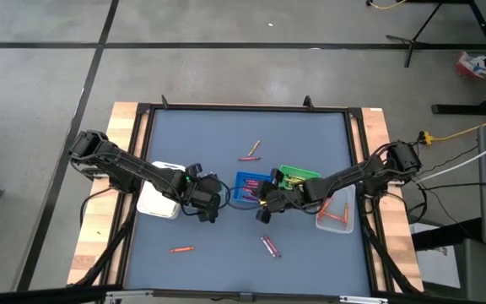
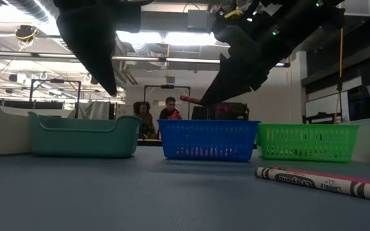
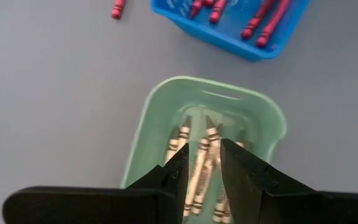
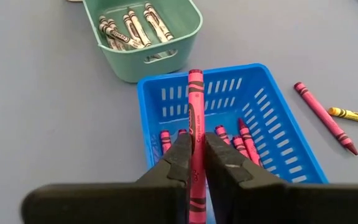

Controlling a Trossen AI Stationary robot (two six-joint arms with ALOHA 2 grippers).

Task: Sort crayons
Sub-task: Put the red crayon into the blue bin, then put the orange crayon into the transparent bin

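across the blue-grey table [image 1: 226, 135] the two dark arms reach in from opposite sides and meet near the middle. at the centre sits the blue tray [image 4: 278, 134], already holding several pink-red crayons [image 4: 244, 146]. just beside it is the teal tray [image 3: 160, 112], with a handful of grey-wrapped crayons [image 3: 197, 165] lying lengthwise inside. a green tray [image 1: 300, 176] stands on the blue tray's other side, a white tray [image 1: 154, 203] lies under the left arm, and a clear tray [image 1: 336, 215] with orange crayons sits near the right edge.

the right gripper [image 4: 196, 163] hangs just above the blue tray, its fingers pinched on a pink crayon [image 4: 195, 109] that sticks out to the left, toward the teal tray. the left gripper [image 3: 202, 167] hovers over the teal tray, its fingers a narrow gap apart with nothing between them.

loose crayons lie scattered on the table: a pair near the front [image 1: 269, 246], an orange one [image 1: 181, 249] toward the left front, and a pink one [image 4: 325, 117] with a yellow one [image 4: 352, 114] beyond the blue tray.
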